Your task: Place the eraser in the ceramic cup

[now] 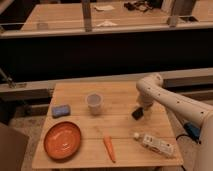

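- We find the gripper [140,108] at the end of the white arm [165,97], lowered over the right half of the wooden table [120,90]. The arm comes in from the right, and the frame edge cuts off its far end.
- The wrist housing covers the working end of the gripper from above. We cannot tell whether it stands apart or closed, nor whether it is clamped on anything.
- The eraser [137,114], a small dark block, shows directly below the gripper, toward its lower left. The two appear to touch. The eraser rests on the table.
- The cup [94,103] stands upright to the left of the gripper and the eraser, apart from both, near the middle of the table.
- The blue pad [61,110] lies left of the cup, close to the left edge.
- The orange plate [62,140] sits at the front left, just in front of the pad.
- The carrot [109,148] lies in front of the cup, between the plate and the white bottle [157,144]. The bottle lies on its side at the front right, in front of the gripper. We cannot read its label.
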